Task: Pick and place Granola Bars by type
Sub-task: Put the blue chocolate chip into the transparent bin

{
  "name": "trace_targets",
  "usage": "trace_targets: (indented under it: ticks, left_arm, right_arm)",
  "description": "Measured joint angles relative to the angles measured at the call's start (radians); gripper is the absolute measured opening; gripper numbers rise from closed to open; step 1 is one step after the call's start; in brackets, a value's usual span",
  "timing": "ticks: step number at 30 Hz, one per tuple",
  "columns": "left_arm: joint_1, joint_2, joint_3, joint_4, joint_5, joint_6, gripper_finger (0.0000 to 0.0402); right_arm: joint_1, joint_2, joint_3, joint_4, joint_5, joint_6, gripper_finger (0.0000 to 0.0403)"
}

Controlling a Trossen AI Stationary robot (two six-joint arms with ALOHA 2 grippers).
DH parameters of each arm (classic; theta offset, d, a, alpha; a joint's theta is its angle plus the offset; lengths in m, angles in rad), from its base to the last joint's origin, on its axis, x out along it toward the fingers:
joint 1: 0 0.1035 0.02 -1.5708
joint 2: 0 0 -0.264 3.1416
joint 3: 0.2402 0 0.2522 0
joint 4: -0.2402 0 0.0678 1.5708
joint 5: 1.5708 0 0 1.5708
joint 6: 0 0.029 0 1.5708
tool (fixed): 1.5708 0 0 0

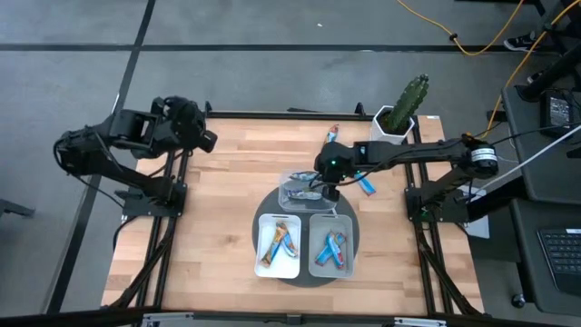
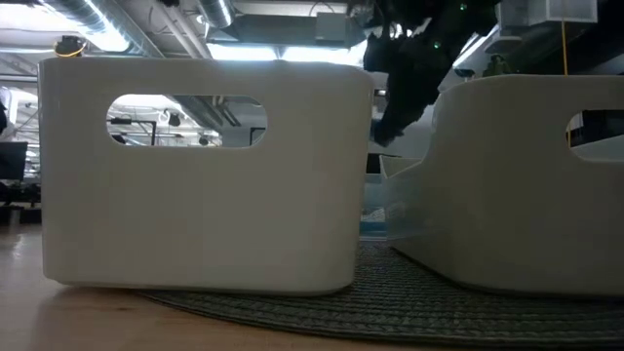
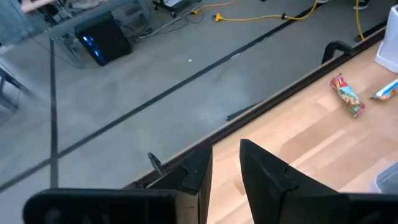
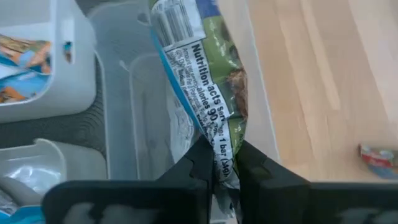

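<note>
My right gripper (image 4: 221, 155) is shut on a granola bar (image 4: 199, 68) in a green and white wrapper, its nutrition label showing, over a clear tray (image 4: 124, 93) on the round grey mat (image 1: 356, 222). Two white trays (image 1: 280, 245) (image 1: 331, 247) at the mat's near side hold blue-orange bars. The clear tray (image 1: 292, 178) holds silver bars. In the high view my right gripper (image 1: 329, 189) is at that tray's right end. My left gripper (image 3: 225, 168) hangs at the table's far left corner, slightly open, nothing between its fingers. My right gripper pinches one end of the bar's wrapper (image 4: 219, 144) between its two fingers. The fingers slant down from the table's right side, and the bar runs on past them in line with them. Its free end reaches over the clear tray; whether it touches the tray I cannot tell.
Loose bars lie on the wood: a red-green one (image 1: 333, 134) near the far edge and a blue one (image 1: 366, 184) right of the mat. A cactus in a white pot (image 1: 404, 113) stands at the far right. In the low view the white trays (image 2: 205, 175) fill the foreground.
</note>
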Motion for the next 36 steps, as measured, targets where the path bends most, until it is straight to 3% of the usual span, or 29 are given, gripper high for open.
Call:
trace_targets:
  ticks: [4,9,18,27,36]
  left_arm:
    - [0.0,-0.072,-0.132,0.081,0.025,0.001,0.0075]
    - [0.0,-0.132,-0.222,0.141,0.062,0.0,0.0075]
    - [0.0,-0.167,-0.238,0.144,0.102,0.014,0.0075]
    - [0.0,-0.173,-0.238,0.145,0.109,0.042,0.0075]
    - [0.0,-0.173,-0.238,0.145,0.124,0.065,0.0075]
  right_arm:
    - [-0.004,0.018,0.0,-0.022,0.002,0.041,0.0047]
    - [-0.005,0.067,0.0,-0.033,0.002,0.056,0.0028]
    - [-0.005,0.176,0.0,-0.01,0.003,0.105,0.0051]
    - [-0.005,0.223,-0.001,0.013,-0.004,0.134,0.0036]
    - [-0.004,0.223,0.076,-0.015,-0.022,0.142,0.0143]
